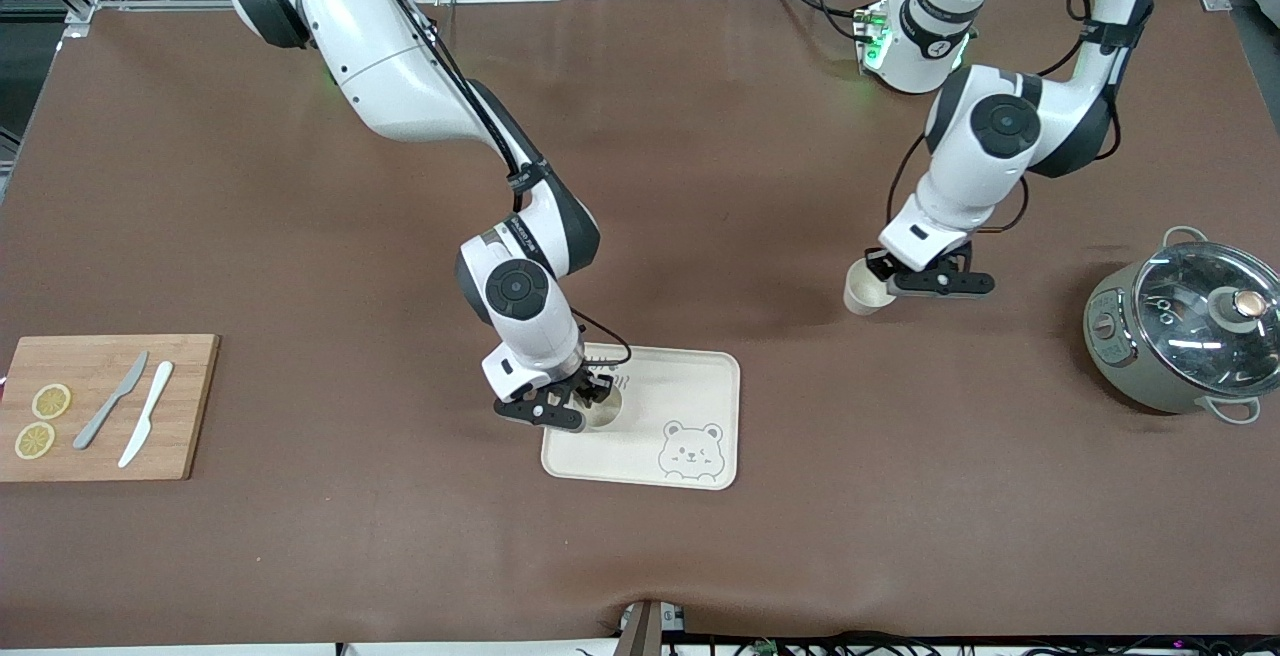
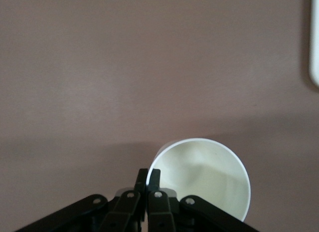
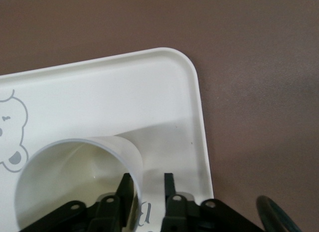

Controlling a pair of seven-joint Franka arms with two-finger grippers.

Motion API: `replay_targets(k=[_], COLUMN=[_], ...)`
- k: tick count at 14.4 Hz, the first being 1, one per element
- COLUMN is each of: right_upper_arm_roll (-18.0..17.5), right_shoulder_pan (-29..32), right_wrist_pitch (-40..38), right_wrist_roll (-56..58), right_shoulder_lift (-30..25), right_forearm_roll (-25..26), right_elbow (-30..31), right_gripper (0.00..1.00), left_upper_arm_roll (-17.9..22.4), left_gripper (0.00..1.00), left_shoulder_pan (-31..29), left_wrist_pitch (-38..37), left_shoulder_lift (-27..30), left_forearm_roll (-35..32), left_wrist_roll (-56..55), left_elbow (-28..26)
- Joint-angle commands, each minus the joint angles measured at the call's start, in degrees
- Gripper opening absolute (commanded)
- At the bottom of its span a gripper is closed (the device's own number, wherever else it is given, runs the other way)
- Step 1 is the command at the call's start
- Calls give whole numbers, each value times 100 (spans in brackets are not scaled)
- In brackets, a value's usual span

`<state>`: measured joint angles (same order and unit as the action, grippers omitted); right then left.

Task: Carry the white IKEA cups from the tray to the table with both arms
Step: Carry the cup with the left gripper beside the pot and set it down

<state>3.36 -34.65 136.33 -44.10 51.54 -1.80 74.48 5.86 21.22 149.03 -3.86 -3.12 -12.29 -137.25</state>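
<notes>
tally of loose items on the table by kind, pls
White IKEA cups: 2, one on the tray at the right gripper, one above the bare table in the left gripper
Tray: 1
Cutting board: 1
Knives: 2, grey, white
Lemon slices: 2
Lidded pot: 1
Total: 9

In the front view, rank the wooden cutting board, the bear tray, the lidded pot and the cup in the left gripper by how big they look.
1. Wooden cutting board
2. Bear tray; close to the board, so this order is unsure
3. Lidded pot
4. Cup pinched in the left gripper, clearly smallest
</notes>
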Motion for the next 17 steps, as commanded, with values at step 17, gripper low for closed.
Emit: replay_targets(k=[17], right_upper_arm_roll=[-20], right_shoulder_pan=[72], right_wrist_pitch=[-579], right_wrist_roll=[-143], right_shoulder_lift=[-196], right_forearm_roll=[101], right_elbow=[-197], right_gripper=[0], left_upper_arm_roll=[-68], left_gripper=[0], left_shoulder_pan=[-689], left_wrist_pitch=[1348], left_shoulder_lift=[-581], left_forearm_roll=[-136], left_wrist_roll=[737], left_elbow=[-320])
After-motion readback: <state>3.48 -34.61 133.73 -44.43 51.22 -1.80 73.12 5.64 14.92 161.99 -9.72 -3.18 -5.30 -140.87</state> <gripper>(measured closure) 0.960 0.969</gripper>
